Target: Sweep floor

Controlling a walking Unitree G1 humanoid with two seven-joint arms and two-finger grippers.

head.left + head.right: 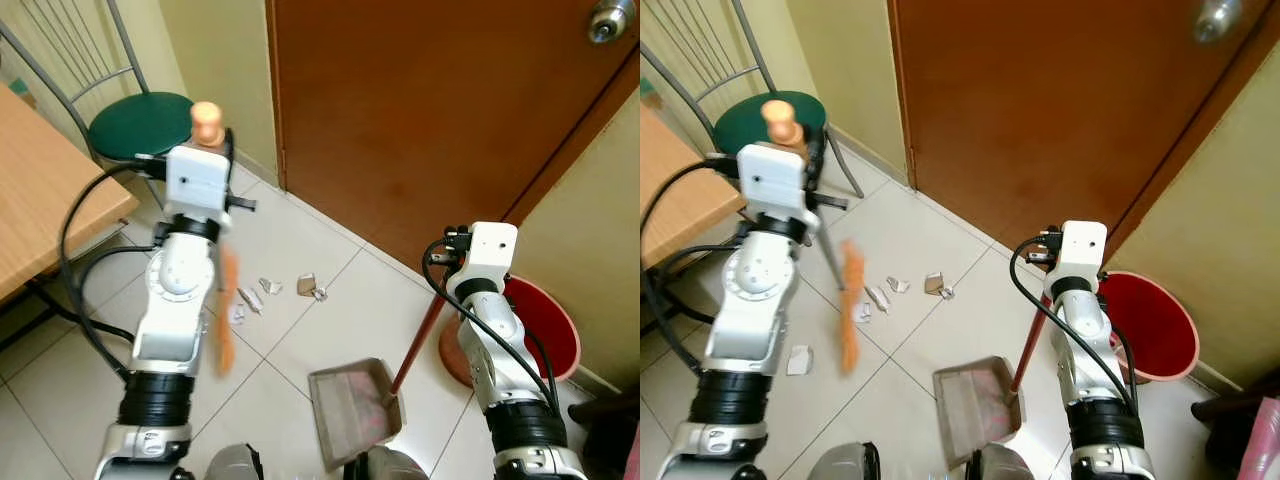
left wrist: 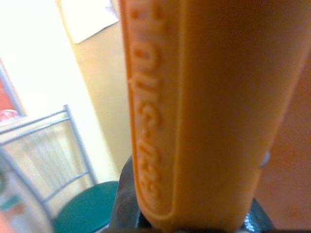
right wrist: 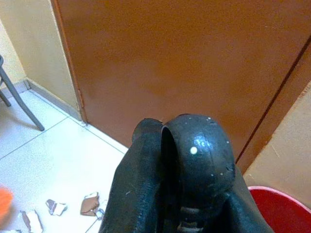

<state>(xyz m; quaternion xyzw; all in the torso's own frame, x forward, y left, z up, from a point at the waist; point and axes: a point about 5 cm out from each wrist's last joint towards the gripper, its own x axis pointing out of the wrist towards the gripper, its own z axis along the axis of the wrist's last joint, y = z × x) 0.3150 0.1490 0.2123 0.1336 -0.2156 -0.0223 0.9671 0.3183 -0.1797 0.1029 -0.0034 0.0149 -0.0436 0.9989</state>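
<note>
My left gripper [image 1: 213, 142] is shut on an orange broom handle [image 2: 209, 111], whose rounded top [image 1: 206, 120] sticks up above the wrist. The broom's lower end [image 1: 226, 322] is a blurred orange streak over the white tiles. Several torn paper scraps [image 1: 270, 287] lie on the floor just beyond it, and one more scrap [image 1: 799, 359] lies near my left side. My right gripper [image 1: 446, 264] is shut on the red pole [image 1: 418, 338] of a grey dustpan [image 1: 352, 405]. The dustpan rests on the tiles in front of my feet, right of the scraps.
A brown door [image 1: 430, 100] stands straight ahead. A red bin [image 1: 550, 318] sits at the right wall. A metal chair with a green seat [image 1: 140, 122] and a wooden table [image 1: 40, 190] stand on the left.
</note>
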